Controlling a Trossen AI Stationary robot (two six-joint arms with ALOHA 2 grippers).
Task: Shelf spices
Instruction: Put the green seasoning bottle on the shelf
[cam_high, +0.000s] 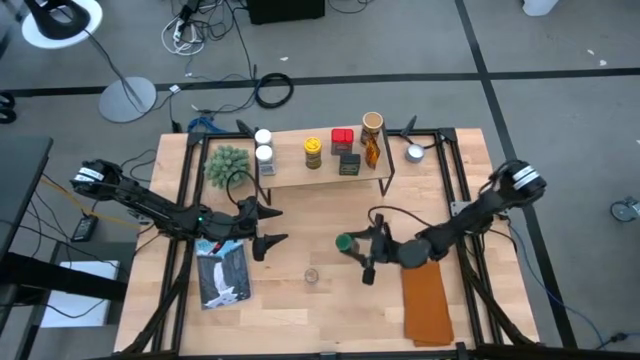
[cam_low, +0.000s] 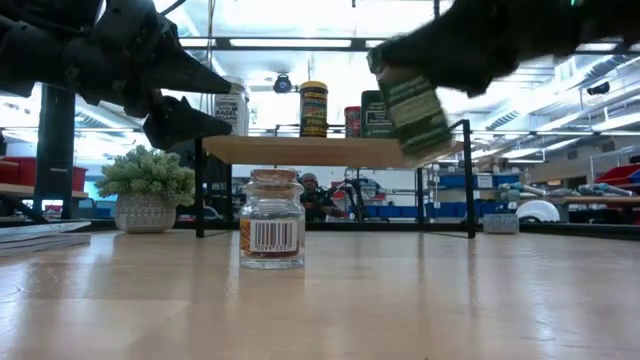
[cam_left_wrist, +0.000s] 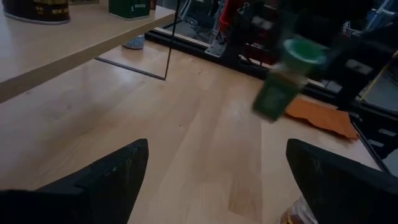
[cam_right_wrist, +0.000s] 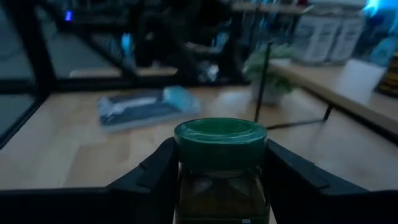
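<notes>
The right gripper (cam_right_wrist: 221, 180) fingers clasp a blurred green-lidded jar (cam_right_wrist: 221, 155) above the bench (cam_high: 300, 300), its label unreadable; the left gripper (cam_high: 272, 226) fingers hang spread, empty.

Bare tabletop (cam_high: 310, 215) lies open before my shelf (cam_high: 325, 172). A lone clear jar (cam_high: 312, 275) stands mid-table; the plank's right end is occupied.
</notes>
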